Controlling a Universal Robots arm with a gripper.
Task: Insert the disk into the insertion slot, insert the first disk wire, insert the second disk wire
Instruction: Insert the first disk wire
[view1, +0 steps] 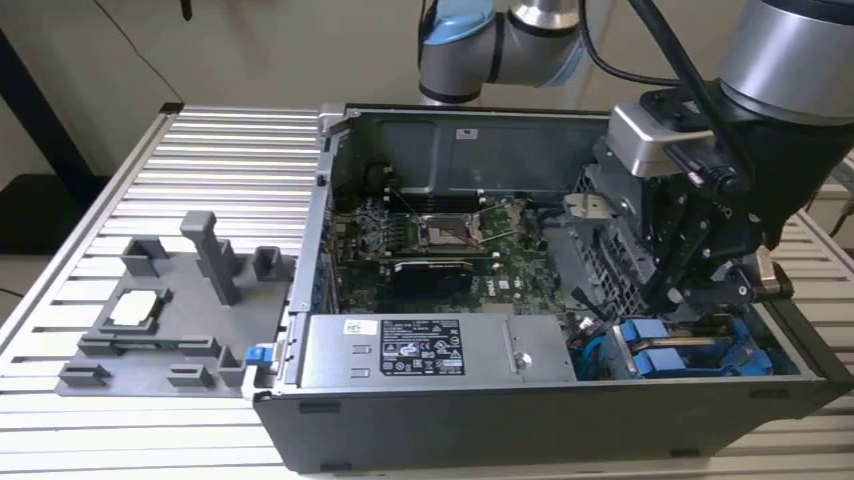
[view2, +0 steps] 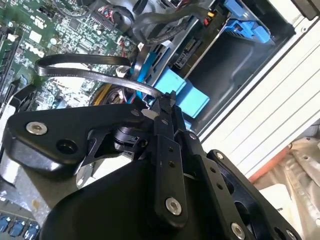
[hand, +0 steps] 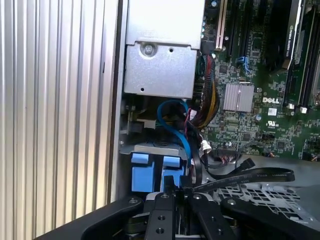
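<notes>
The disk sits in the insertion slot (hand: 150, 148) at the case's front corner, on the exterior view's right. Its blue caddy tabs (view1: 663, 352) face outward and show in both wrist views (hand: 149, 172) (view2: 181, 93). My gripper (view1: 697, 300) reaches down into the case right beside those tabs. Its black fingers meet at the tip in both wrist views (hand: 173, 188) (view2: 161, 106), shut on a flat black disk wire (hand: 250, 175). That wire loops away over the motherboard (view2: 80, 67). The wire's plug end is hidden by the fingers.
A grey labelled power-supply box (view1: 414, 350) lies along the case front, beside the motherboard (view1: 441, 240). A perforated grey cage (view1: 601, 250) stands behind my gripper. A blue cable (hand: 175, 125) and a wire bundle hang near the slot. A grey fixture plate (view1: 160, 310) sits on the ribbed table.
</notes>
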